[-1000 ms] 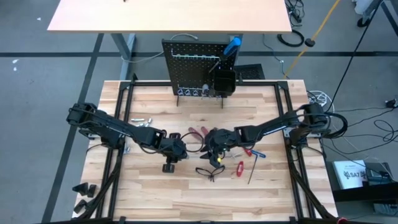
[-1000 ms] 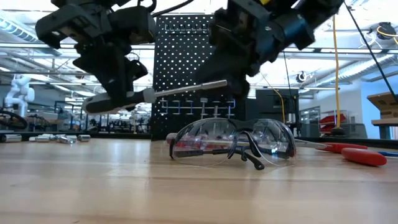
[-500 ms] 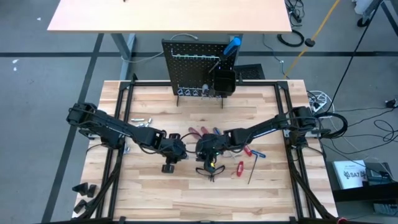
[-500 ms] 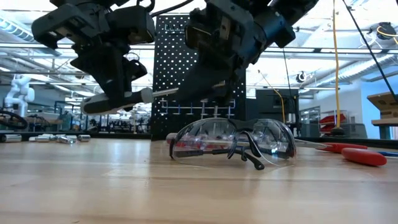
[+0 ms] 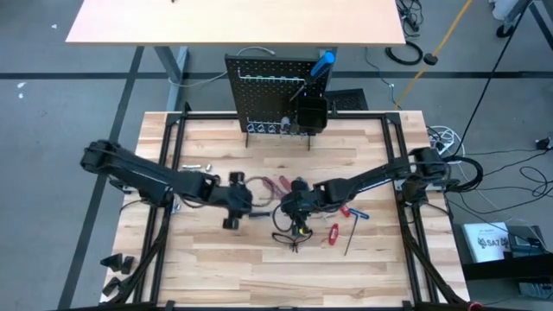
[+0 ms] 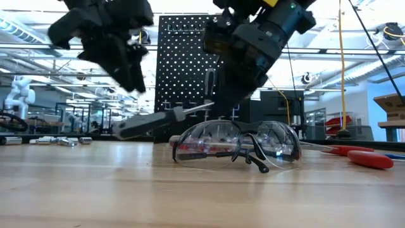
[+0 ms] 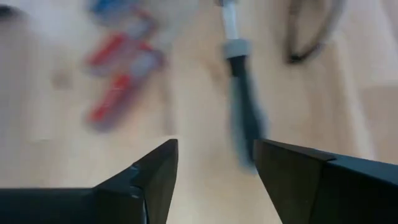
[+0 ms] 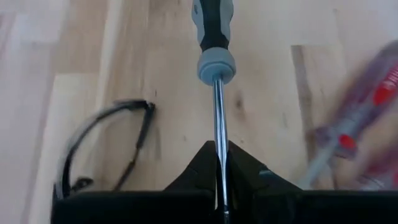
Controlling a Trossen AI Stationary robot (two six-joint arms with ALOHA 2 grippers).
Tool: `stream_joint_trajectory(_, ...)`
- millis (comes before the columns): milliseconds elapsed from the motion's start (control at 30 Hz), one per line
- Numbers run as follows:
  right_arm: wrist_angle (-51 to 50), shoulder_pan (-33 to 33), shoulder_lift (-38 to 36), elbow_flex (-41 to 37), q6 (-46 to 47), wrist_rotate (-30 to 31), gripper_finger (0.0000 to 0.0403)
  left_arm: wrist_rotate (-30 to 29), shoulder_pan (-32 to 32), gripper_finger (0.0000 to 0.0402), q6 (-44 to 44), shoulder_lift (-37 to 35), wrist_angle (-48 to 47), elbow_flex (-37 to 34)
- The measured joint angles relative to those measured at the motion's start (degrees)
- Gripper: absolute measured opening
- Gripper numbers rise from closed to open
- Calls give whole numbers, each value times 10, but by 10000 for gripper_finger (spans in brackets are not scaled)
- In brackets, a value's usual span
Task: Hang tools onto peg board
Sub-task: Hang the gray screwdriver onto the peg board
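A screwdriver [image 6: 158, 121] with a black handle, grey collar and bright shaft hangs tilted just above the table's middle. My right gripper [image 8: 219, 157] is shut on its shaft. My left gripper [image 7: 214, 177] stands open above and left of the handle [image 7: 245, 118], touching nothing. Clear glasses [image 6: 237, 144] with black temples lie on the table near my right gripper. The black peg board [image 5: 272, 95] stands upright at the far edge, with a square black bin [image 5: 309, 114] on it. My right gripper pinches the screwdriver's bare metal shaft [image 8: 217, 118] between its two fingertips, well short of the grey collar. The fingers slant down from the table's right and lie along the shaft. The screwdriver tilts, handle [image 6: 130, 128] lowest and toward the left; whether it touches the table, I cannot tell.
Red-handled tools [image 5: 276, 183] lie behind the grippers and to the right [image 5: 333, 231]. Small silver pieces [image 5: 194, 167] sit at the left. A black frame [image 5: 173, 130] borders the tabletop.
My right gripper has moved down and shut on the screwdriver's shaft. My left gripper has opened, let go of the handle, and risen. The screwdriver's handle end has dropped, so it now slopes down to the left.
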Motion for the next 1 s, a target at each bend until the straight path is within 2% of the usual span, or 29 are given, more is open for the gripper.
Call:
stream_joint_trajectory(100, -3, 9, -26, -12, -9, 34, 6, -37, 0, 217, -5, -75, 24, -39)
stream_joint_trajectory(200, 31, 12, -70, -46, -17, 44, 6, -34, 0, 217, -5, -156, 120, -93)
stream_joint_trajectory(367, 210, -5, -152, -159, -27, 38, 6, 9, 0, 218, 46, -253, 403, -205)
stream_joint_trajectory(467, 358, -16, -193, -236, -22, 3, 6, 14, 0, 218, 83, -278, 587, -272)
stream_joint_trajectory(600, 608, -15, -211, -314, -21, -59, 6, 45, 4, 218, 109, -265, 831, -350)
stream_joint_trajectory(667, 707, -13, -205, -331, -14, -65, 6, 76, 11, 218, 102, -244, 892, -370)
stream_joint_trajectory(733, 763, -12, -191, -330, -6, -63, 6, 89, 19, 218, 86, -215, 921, -370)
stream_joint_trajectory(867, 786, -12, -165, -292, -5, -62, 6, 105, 35, 218, 68, -140, 957, -333)
stream_joint_trajectory(1000, 731, -19, -144, -239, -6, -63, 6, 140, 40, 218, 69, -72, 969, -271)
